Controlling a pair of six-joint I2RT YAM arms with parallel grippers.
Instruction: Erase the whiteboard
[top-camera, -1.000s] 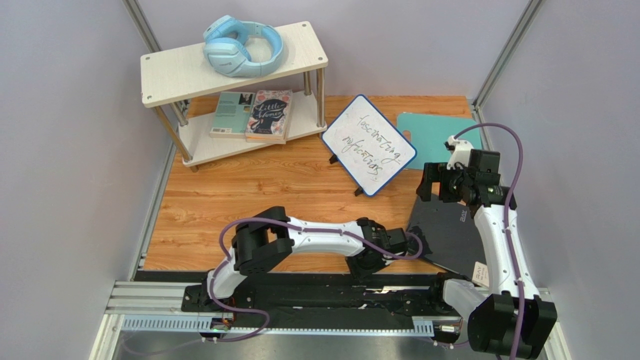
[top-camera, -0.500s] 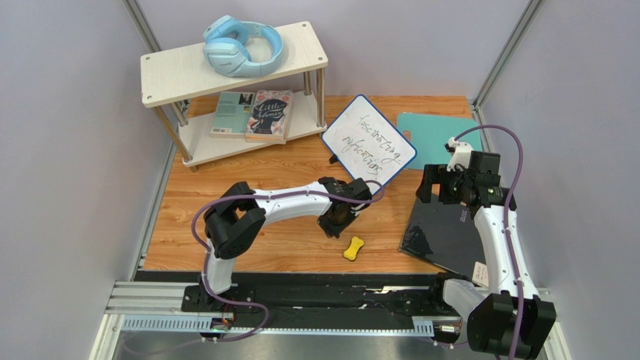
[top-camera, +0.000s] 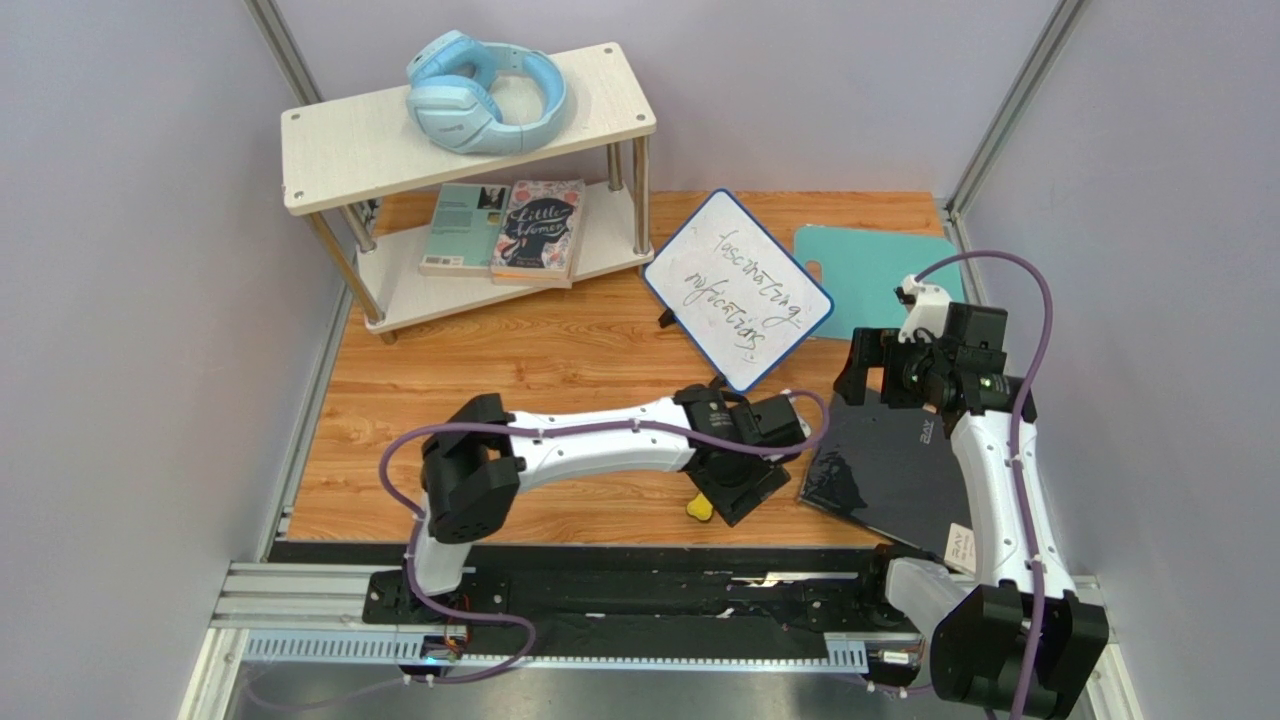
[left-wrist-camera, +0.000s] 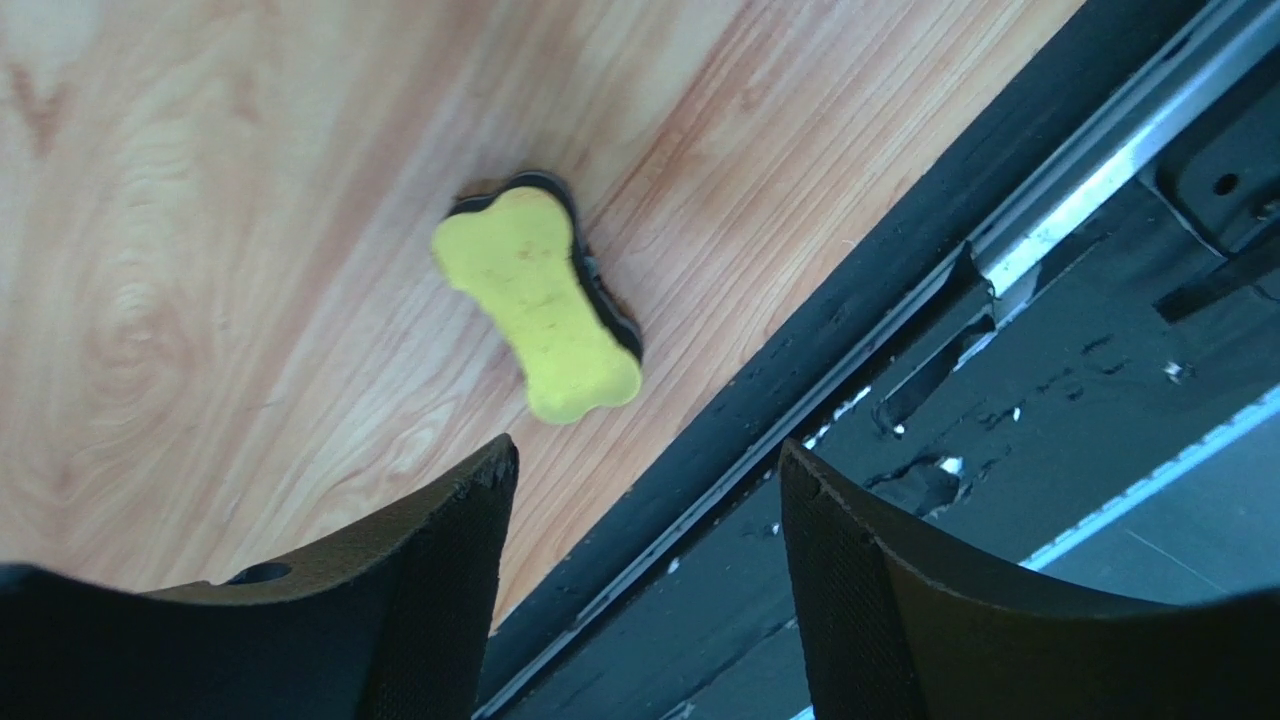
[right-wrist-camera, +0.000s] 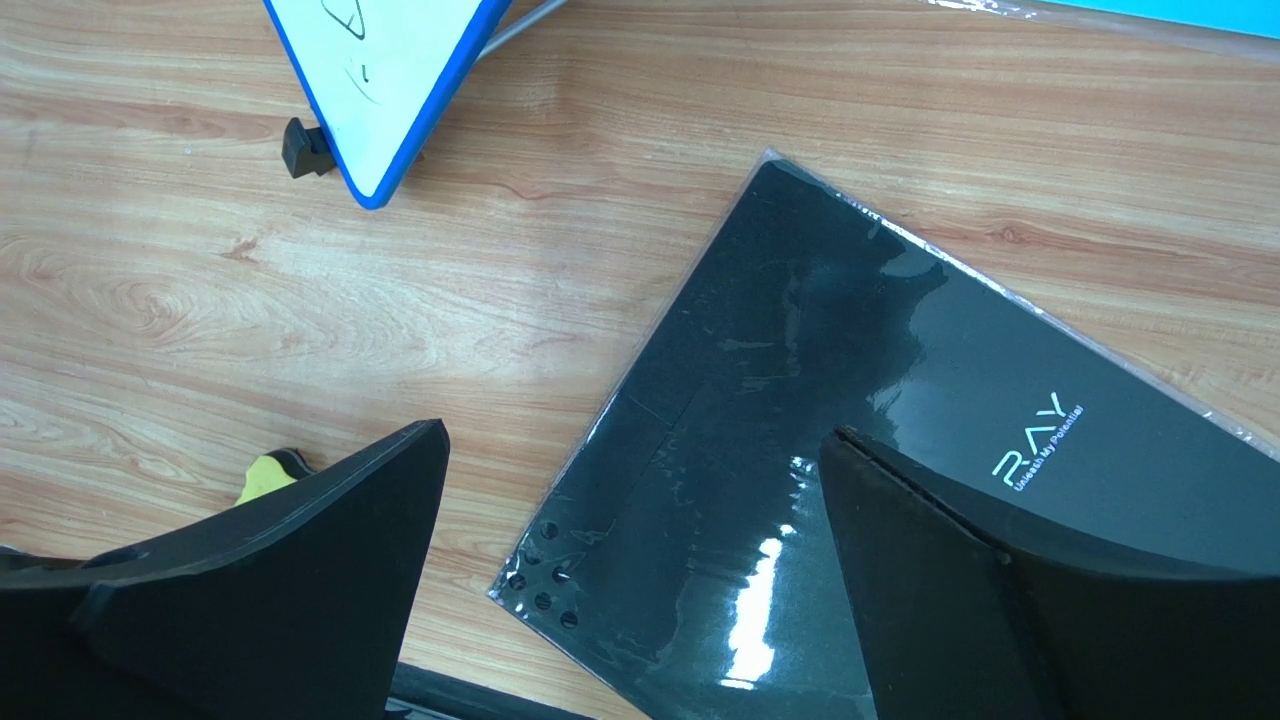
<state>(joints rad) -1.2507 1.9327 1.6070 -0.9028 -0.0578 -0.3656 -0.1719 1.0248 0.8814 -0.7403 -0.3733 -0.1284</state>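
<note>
The whiteboard (top-camera: 738, 285) stands tilted on black feet at the back middle of the wooden table, dark handwriting across it. Its blue-framed corner (right-wrist-camera: 394, 68) also shows in the right wrist view. A yellow bone-shaped eraser (left-wrist-camera: 538, 305) lies flat near the table's front edge, half hidden in the top view (top-camera: 699, 509) by my left arm. My left gripper (left-wrist-camera: 643, 462) hovers open just beside the eraser, over the wooden table, with nothing between its fingers. It sits right of the eraser in the top view (top-camera: 747, 488). My right gripper (right-wrist-camera: 631, 438) hangs open and empty above a black glossy panel (right-wrist-camera: 902, 405).
A teal mat (top-camera: 872, 267) lies behind the right arm. A two-level shelf (top-camera: 346, 143) at the back left carries blue headphones (top-camera: 484, 93) on top and books (top-camera: 511, 228) below. The black rail (left-wrist-camera: 962, 450) runs along the table's near edge.
My left arm swung out toward the whiteboard, then came back over the eraser near the front edge. Its gripper went from shut to open. The right arm stayed put.
</note>
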